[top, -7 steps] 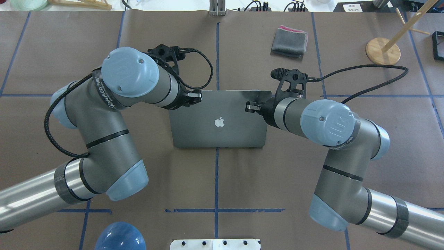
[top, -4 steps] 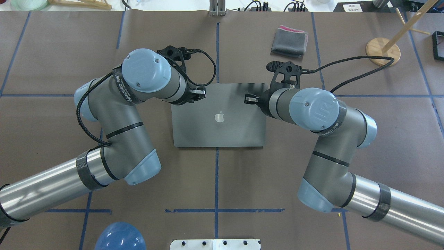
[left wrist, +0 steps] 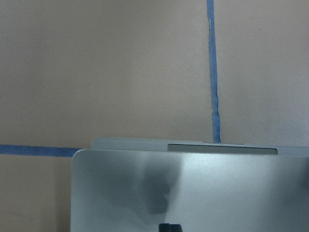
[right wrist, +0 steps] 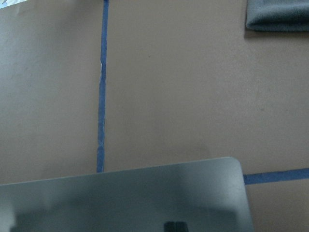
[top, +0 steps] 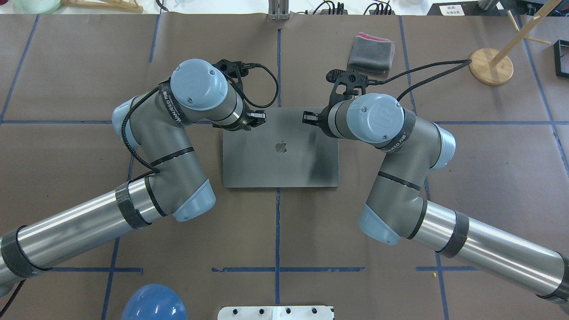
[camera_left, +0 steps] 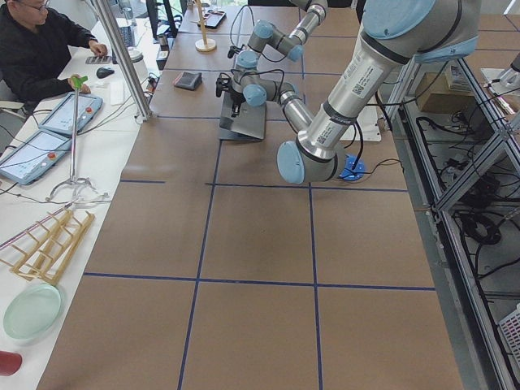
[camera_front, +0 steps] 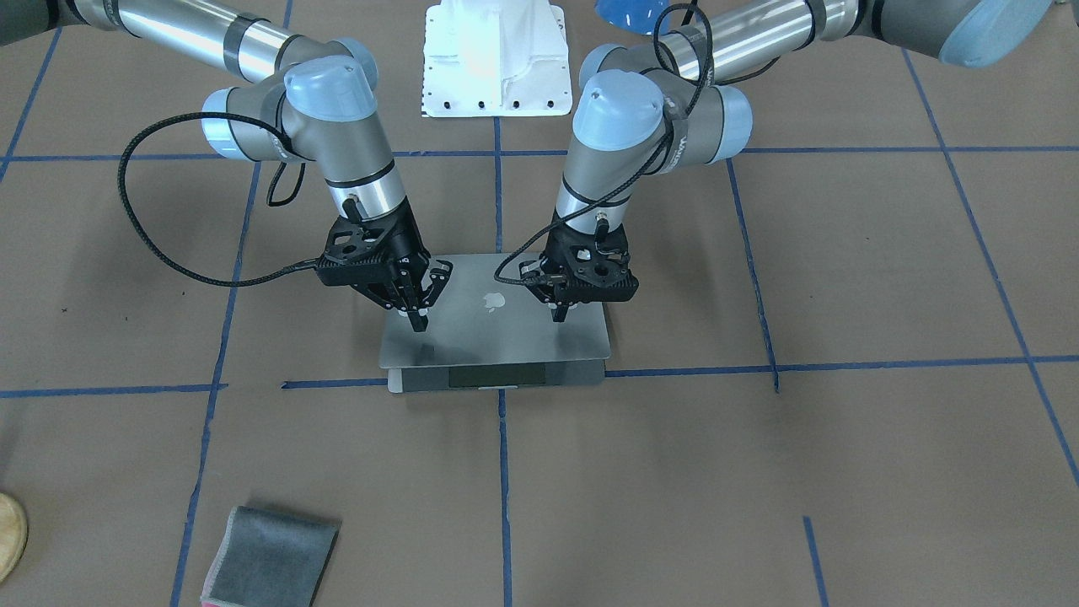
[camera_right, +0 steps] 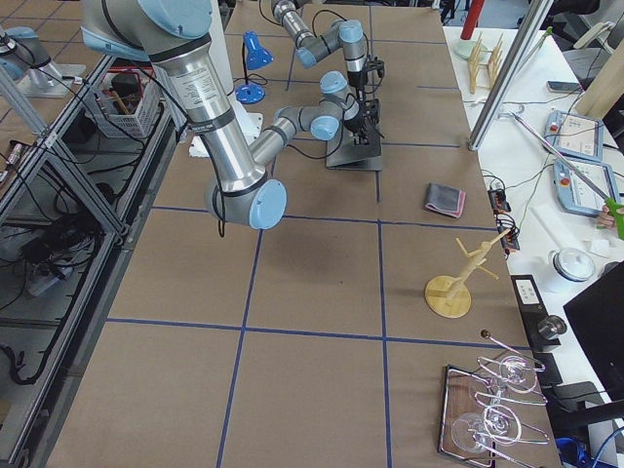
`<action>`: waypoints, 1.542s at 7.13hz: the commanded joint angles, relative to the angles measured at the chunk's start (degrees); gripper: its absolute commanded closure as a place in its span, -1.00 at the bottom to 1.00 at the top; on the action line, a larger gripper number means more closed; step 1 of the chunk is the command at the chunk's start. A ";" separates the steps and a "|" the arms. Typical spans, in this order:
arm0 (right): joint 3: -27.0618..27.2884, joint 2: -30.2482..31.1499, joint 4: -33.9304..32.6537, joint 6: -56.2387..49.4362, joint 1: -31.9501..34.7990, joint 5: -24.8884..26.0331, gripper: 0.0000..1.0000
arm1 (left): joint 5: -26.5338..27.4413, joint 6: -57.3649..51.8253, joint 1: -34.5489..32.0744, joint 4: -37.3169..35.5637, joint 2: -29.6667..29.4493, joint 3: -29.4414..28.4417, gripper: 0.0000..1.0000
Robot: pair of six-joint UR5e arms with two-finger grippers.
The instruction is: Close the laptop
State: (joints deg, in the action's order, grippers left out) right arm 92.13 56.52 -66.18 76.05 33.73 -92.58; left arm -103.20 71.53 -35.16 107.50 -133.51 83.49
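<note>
Laptop [top: 280,166] sits mid-table [top: 66,66], square over the blue tape centre line [top: 278,222] and between the two arms, with its hinge edge toward the robot and its opening edge toward the far side. We note the lid [camera_front: 497,333] is down nearly flat, apple logo up. In the front-facing view a thin wedge of gap shows along the opening edge, and the front strip of the base [camera_front: 497,377] peeks out just beyond the lid. The left wrist view shows the same strip of base past the lid edge, so we log the laptop as not fully closed. Left gripper [top: 260,117] stands over the lid to the left of the logo, near the opening edge, fingers pinched together and holding nothing. Right gripper [top: 308,118] stands opposite it on the other side of the logo, fingers likewise together and empty. From the front, both sets of tips point down and meet or almost meet the lid surface; we cannot tell contact from a slight clearance. A dim reflection of each gripper shows in the lid in the wrist views. Folded grey cloth [top: 371,53] lies well apart from the laptop, toward the table's far right; wooden stand [top: 490,65] is further right again.
</note>
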 commanded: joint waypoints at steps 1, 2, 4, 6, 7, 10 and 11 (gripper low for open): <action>1.64 -0.10 0.08 -1.51 4.14 -6.44 0.96 | -1.11 -0.08 -0.52 4.71 -0.70 -6.47 1.00; 2.52 0.08 0.08 -1.60 5.81 -10.21 0.88 | -1.30 0.01 -0.61 5.60 -1.05 -7.71 1.00; 3.05 0.08 -0.01 -1.43 8.89 -14.63 -0.20 | -1.65 0.01 -0.70 5.61 -1.14 -8.42 1.00; 3.67 -0.01 -0.09 -1.17 9.25 -15.17 -0.51 | -1.65 0.01 -0.70 5.70 -1.58 -9.40 1.00; 3.76 -0.01 -0.09 -0.99 9.51 -15.35 -0.80 | -1.91 0.01 -0.78 5.70 -1.58 -9.40 1.00; 4.81 1.82 -0.97 -1.43 15.73 -24.62 -0.98 | -9.10 0.36 -4.29 6.94 -1.41 -7.74 -0.99; 7.34 6.19 -1.06 -2.39 18.28 -27.19 -0.98 | -14.51 0.10 -7.69 4.41 -0.79 -6.77 -0.99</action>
State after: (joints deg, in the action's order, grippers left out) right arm 97.42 59.05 -67.07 74.50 48.92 -116.09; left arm -112.74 71.76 -39.86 113.84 -134.85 75.61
